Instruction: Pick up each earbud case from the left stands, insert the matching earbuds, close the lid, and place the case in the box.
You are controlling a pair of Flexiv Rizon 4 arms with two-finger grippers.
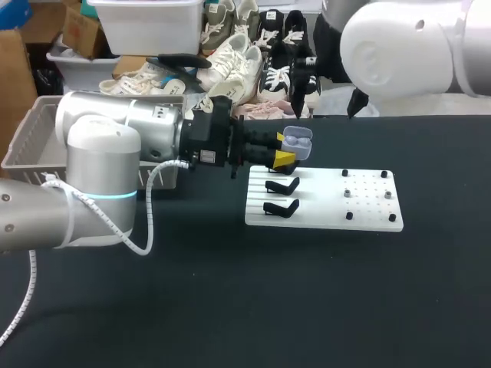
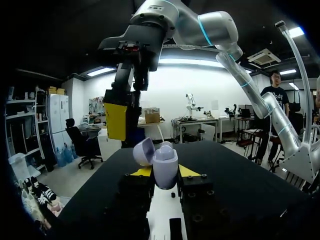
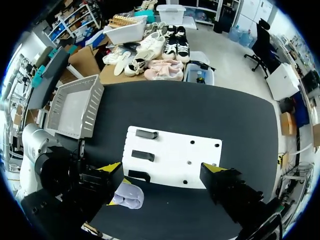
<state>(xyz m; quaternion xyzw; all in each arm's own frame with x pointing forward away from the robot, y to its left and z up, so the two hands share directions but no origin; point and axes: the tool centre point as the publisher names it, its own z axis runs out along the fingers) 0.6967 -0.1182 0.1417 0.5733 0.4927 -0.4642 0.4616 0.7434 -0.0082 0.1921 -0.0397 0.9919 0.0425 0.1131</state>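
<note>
While our left claw (image 1: 290, 151) grips the open purple case (image 1: 297, 140) over the white board (image 1: 368, 208), the head view shows two black stands (image 1: 282, 185) just below it and the basket (image 1: 31, 149) well apart. Left wrist: case pinched between both tips, lid (image 2: 144, 151) up; earbuds inside. Right wrist: our right claw (image 3: 161, 169) hangs spread wide, holding nothing. Our read: pickup done; lid and boxing are left.
</note>
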